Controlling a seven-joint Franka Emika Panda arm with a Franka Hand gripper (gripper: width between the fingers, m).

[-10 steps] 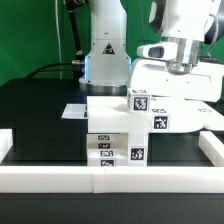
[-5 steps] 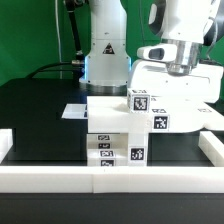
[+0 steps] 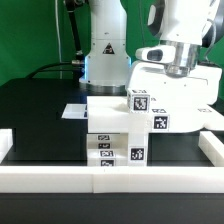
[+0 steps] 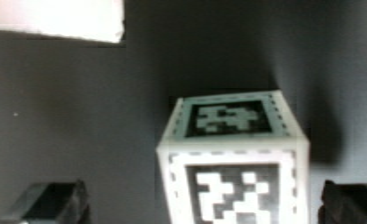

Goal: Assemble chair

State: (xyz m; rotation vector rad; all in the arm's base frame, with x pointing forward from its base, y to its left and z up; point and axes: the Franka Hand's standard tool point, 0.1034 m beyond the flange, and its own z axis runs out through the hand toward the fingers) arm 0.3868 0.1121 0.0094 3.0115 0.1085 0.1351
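Note:
The chair parts are white blocks with black-and-white tags, clustered mid-table in the exterior view. A stack of tagged blocks [image 3: 110,135] stands in front, and a tagged post [image 3: 141,101] rises beside a large white slab [image 3: 180,95]. My gripper [image 3: 177,68] is down behind the slab at the exterior view's right, and its fingertips are hidden there. In the wrist view the gripper [image 4: 205,203] is open. Its dark fingers [image 4: 55,202] stand on either side of a tagged white post [image 4: 233,150], with a gap on each side, touching nothing.
A long white border rail [image 3: 110,172] runs along the front, with side pieces at the exterior view's left [image 3: 5,142] and right [image 3: 212,150]. The marker board [image 3: 75,112] lies flat behind the stack. The arm's base [image 3: 105,60] stands at the back.
The gripper has shifted only very slightly behind the slab. The chair parts have not moved.

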